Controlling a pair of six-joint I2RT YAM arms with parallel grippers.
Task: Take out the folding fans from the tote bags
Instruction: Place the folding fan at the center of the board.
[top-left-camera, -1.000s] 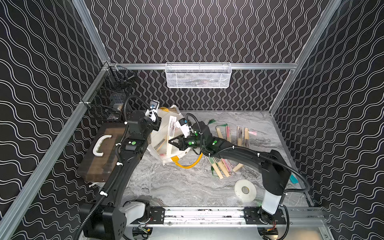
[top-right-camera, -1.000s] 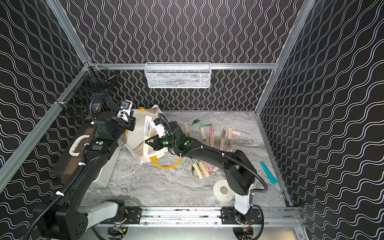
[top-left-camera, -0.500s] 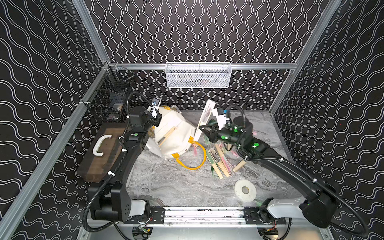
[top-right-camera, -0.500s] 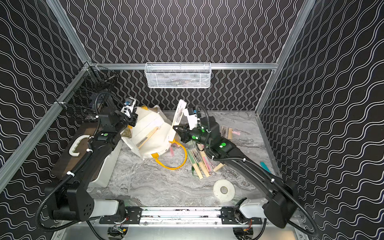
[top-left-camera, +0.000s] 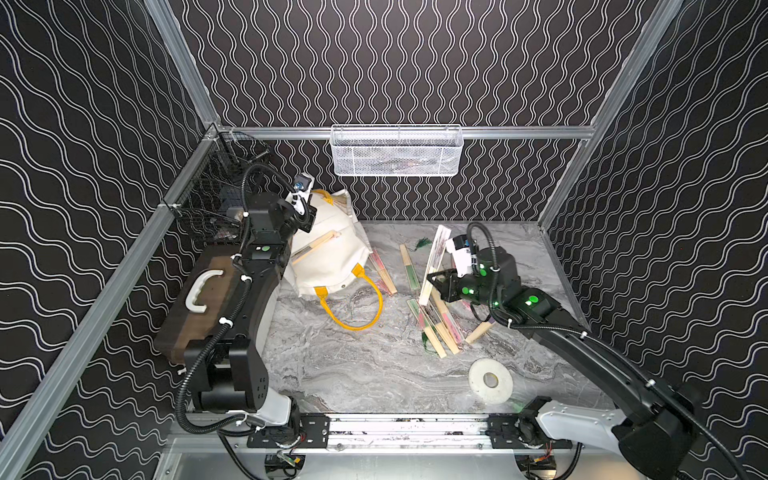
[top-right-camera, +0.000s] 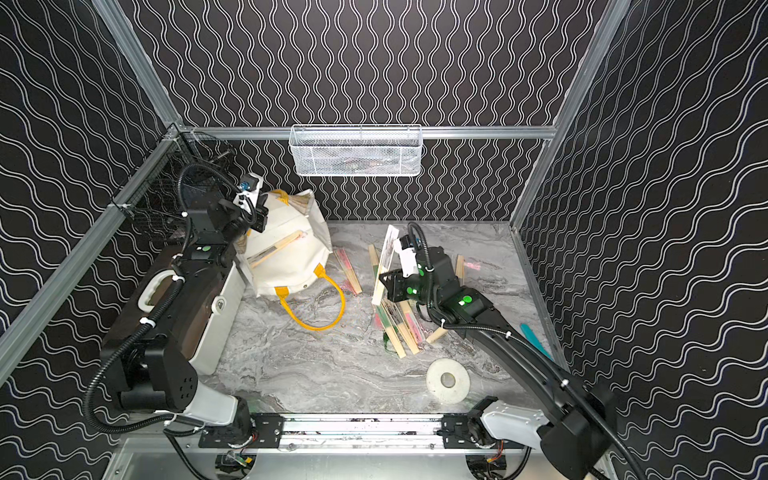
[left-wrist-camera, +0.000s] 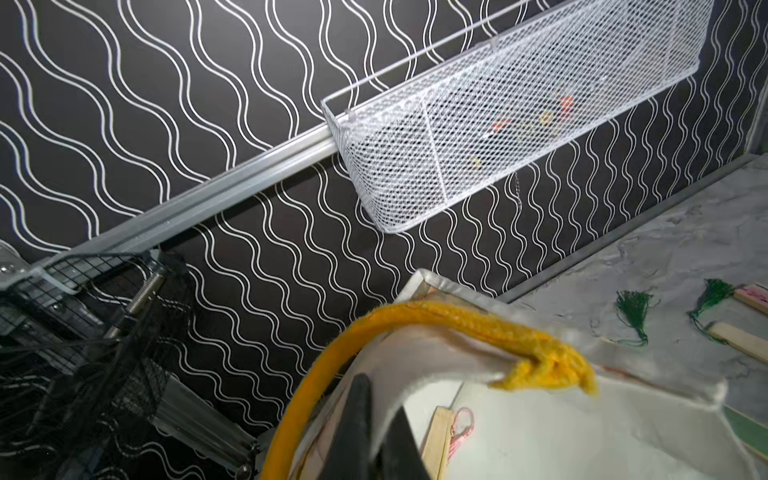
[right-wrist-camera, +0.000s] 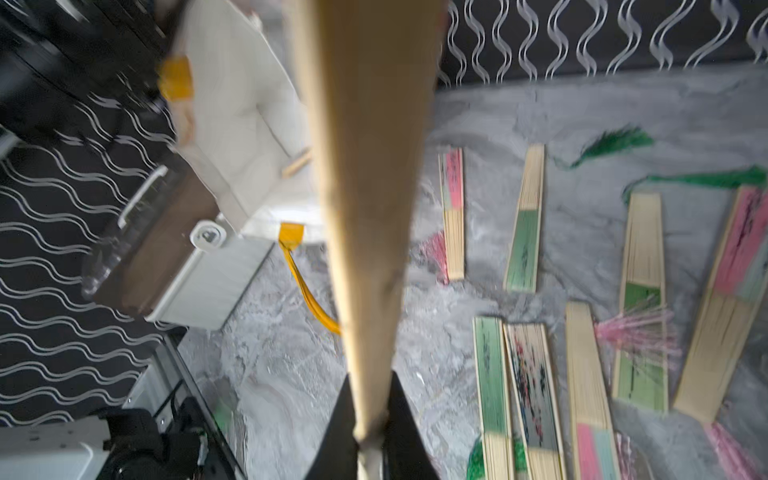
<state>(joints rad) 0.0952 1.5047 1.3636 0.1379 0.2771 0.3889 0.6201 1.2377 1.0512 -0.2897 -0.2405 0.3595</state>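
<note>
While clamped by its lower part in shut right gripper, long axis leaning up-frame, lay folding fan onto pile just beneath; left gripper closed on tote bag rim.

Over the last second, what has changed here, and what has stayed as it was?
The right gripper, shut on a folding fan, pulled it out of the tote bag and carried it toward the robot's right, over the loose fans. The left gripper stayed shut on the bag's rim; the tape roll did not move.
</note>
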